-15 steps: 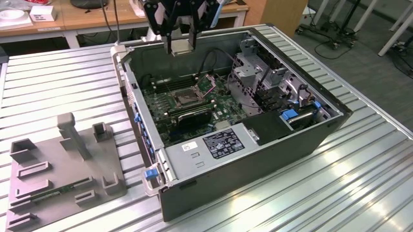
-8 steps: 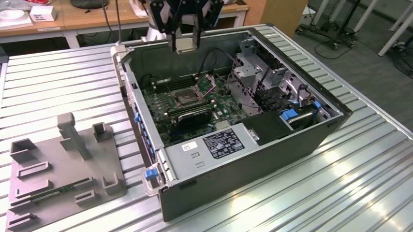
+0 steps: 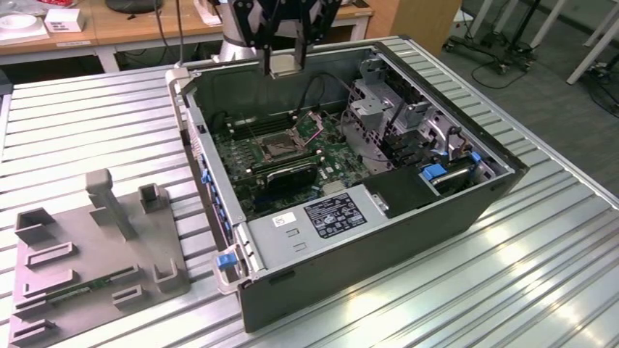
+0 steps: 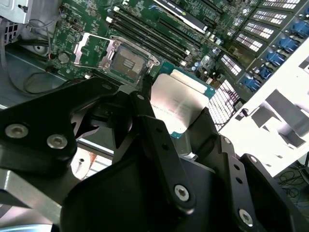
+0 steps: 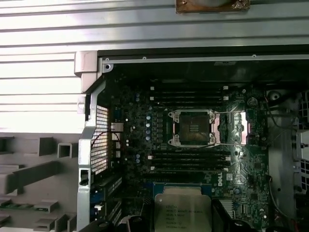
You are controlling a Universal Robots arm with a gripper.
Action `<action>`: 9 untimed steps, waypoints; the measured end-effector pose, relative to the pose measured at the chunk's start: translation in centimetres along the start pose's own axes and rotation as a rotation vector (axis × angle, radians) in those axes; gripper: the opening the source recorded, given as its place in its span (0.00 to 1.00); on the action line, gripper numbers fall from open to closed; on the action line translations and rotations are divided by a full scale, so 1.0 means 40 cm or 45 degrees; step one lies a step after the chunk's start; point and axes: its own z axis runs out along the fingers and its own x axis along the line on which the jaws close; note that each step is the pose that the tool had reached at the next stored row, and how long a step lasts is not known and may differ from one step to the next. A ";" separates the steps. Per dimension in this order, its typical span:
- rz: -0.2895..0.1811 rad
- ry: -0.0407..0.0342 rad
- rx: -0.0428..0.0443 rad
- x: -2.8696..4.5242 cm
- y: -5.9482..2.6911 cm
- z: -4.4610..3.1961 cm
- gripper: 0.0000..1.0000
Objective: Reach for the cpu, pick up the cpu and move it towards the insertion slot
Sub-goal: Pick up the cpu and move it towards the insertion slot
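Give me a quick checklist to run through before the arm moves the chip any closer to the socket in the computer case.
1. Chip held: ok. The gripper is shut on the cpu, with fingers on opposite edges.
2. Chip clear of the case: ok. In the exterior view it hangs above the open computer case.
3. Socket open: ok. The insertion slot has its metal frame flipped back and nothing sits in it.
4. Chip level: cannot tell.
5. Chip over socket: not ok. In the first wrist view the cpu sits off to one side of the socket.
6. Memory stick undisturbed: ok. It lies in the gray fixture plate.
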 end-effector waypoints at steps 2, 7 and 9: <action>0.000 0.0000 0.000 -0.003 0.000 0.000 0.55; 0.000 0.0000 0.000 -0.004 0.000 0.000 0.55; 0.000 0.0000 0.000 -0.004 0.000 0.000 0.55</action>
